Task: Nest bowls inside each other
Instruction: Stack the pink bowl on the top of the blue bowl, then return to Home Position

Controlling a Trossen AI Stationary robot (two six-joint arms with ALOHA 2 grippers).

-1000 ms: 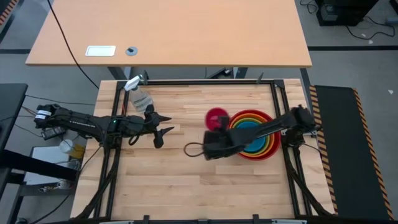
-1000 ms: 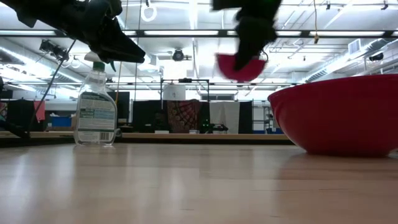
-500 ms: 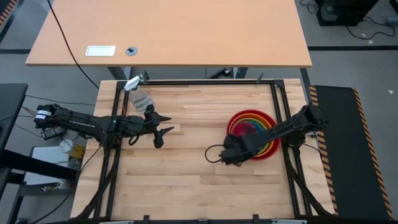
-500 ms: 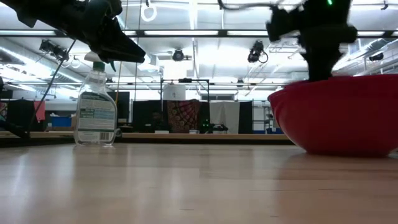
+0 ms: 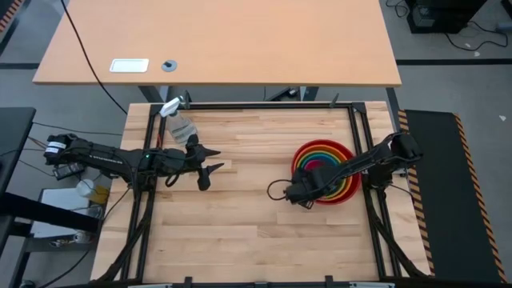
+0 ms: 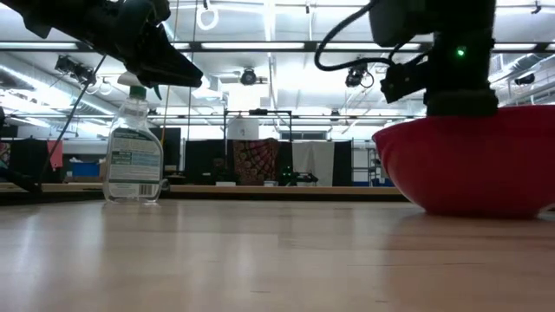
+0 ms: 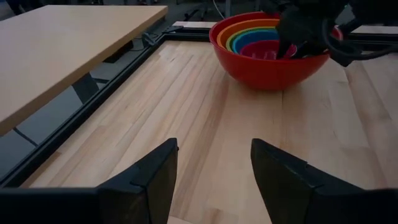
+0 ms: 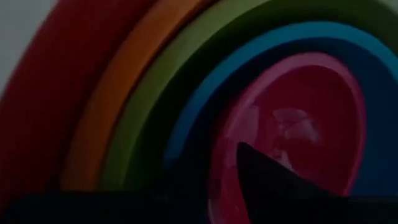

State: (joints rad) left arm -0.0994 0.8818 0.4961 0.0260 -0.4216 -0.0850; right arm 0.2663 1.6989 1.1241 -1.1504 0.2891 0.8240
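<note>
Five bowls sit nested at the table's right: red bowl [image 5: 299,157] outermost, then orange [image 8: 118,93], green [image 8: 168,81], blue [image 8: 205,106], and the pink bowl [image 8: 298,118] innermost. My right gripper [image 8: 211,158] points down into the stack at its near-left side. It is open, with one finger [image 8: 267,180] inside the pink bowl and the other outside its rim. My left gripper [image 5: 210,160] hangs open over the table's left half, with nothing between its fingers. My right gripper comes from above, and its fingers stand on either side of the pink bowl's rim [image 8: 222,162]. I cannot tell whether either finger touches the rim. The pink bowl rests inside the blue bowl.
A clear spray bottle [image 5: 180,126] stands upright at the far left of the table, just beyond my left gripper. Bare wood lies between the two arms and along the near edge. A black frame rail [image 5: 356,128] runs along the right side of the bowls.
My right gripper has carried the pink bowl from above the table, left of the stack, toward the right edge and down into the stack, tipping steeply downward. The pink bowl, lifted clear a second ago, now sits inside the blue bowl.
</note>
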